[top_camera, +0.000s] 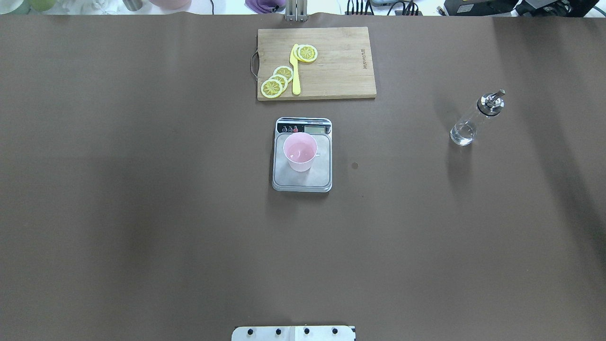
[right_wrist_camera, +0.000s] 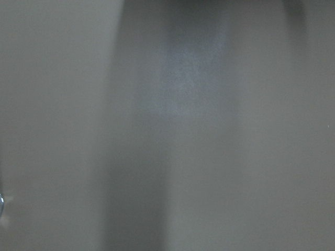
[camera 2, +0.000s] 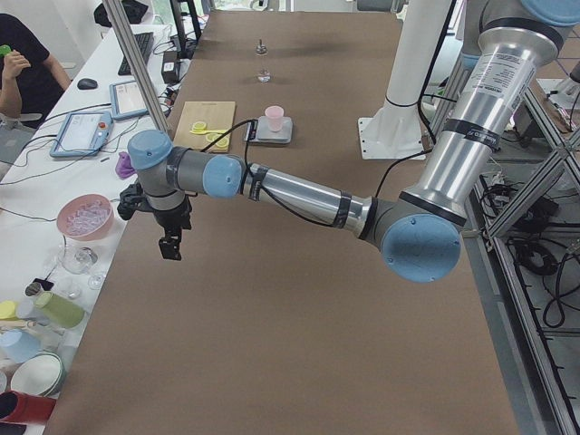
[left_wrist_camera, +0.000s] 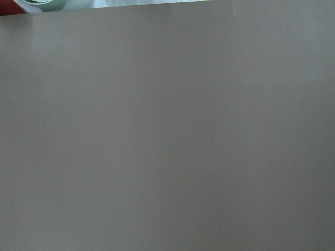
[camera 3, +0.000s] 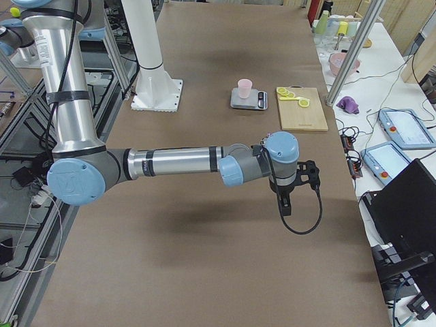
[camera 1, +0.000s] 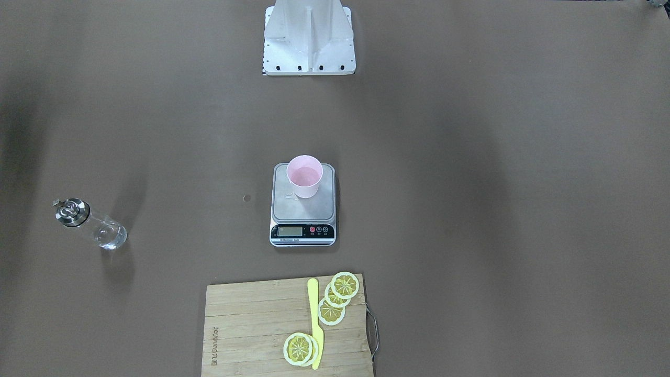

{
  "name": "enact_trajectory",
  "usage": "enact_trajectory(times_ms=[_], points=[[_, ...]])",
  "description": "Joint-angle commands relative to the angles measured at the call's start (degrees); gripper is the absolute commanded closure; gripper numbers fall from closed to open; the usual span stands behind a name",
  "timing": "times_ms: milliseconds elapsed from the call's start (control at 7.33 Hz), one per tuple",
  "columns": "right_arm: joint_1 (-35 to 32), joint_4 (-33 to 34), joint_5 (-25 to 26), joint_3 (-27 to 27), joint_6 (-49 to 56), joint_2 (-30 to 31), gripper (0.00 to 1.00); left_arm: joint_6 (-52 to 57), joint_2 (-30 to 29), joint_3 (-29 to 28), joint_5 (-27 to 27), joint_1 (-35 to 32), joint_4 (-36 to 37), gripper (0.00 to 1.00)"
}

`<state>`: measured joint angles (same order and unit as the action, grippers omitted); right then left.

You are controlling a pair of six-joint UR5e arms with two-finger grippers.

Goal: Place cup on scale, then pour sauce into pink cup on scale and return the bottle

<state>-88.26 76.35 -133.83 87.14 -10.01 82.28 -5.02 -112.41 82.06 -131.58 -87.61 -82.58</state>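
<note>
Although the brown desk (top_camera: 142,213) fills both fixed views from above, neither arm comes into them. Only the robot's base (camera 1: 309,36) shows there, cut off by the frame's edge.

The left arm (camera 2: 299,192) and the right arm (camera 3: 177,162) appear in the side views alone, each stretched out high over bare desk, well apart from the task's things. The left fingers (camera 2: 169,247) and the right fingers (camera 3: 284,204) point down, small and dark. I cannot tell whether either pair is spread or closed, and nothing can be made out between them. Both wrist cameras give only blurred desk surface, with no fingers in sight.

The wooden cutting board (top_camera: 341,66) lies at the far side, cut off at the bottom edge in the front-facing view. Just on the robot's side of it sits the scale (top_camera: 303,181), its display too small to read.

The bottle (top_camera: 473,124) stands on the desk on the robot's right, well apart from the scale, and its fill level is hard to judge. The cup (top_camera: 300,152) stands upright on the scale's platform, and whether it holds anything is unclear.

A yellow knife (top_camera: 296,76) and lemon slices (top_camera: 278,81) lie on the board.
</note>
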Motion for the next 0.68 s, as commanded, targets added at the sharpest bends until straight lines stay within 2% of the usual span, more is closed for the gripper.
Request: enact_trajectory(times_ms=[0,137,273,410,546], points=[[0.02,10.05,1.64,1.26,-0.27,-1.40,0.00,1.42,3.05,-2.25,0.01,-0.46,-1.60,0.02],[0.11,21.18,0.86,2.67,0.51,-3.77,0.00,1.42,3.24,-2.25,-0.43,-0.55,-2.06,0.02],[0.19,28.60,1.20,5.99,2.26,-3.70,0.00,1.33,4.90,-1.99,-0.43,-0.55,-2.24,0.02],[0.20,29.63,1.73,6.46,6.89,-1.79,0.00,0.55,5.79,-2.08,-0.43,-0.63,-4.41,0.02],[0.28,29.03,1.12,5.51,7.63,0.06,0.00,-5.72,6.58,-1.90,-0.69,-0.72,-5.83,0.02]])
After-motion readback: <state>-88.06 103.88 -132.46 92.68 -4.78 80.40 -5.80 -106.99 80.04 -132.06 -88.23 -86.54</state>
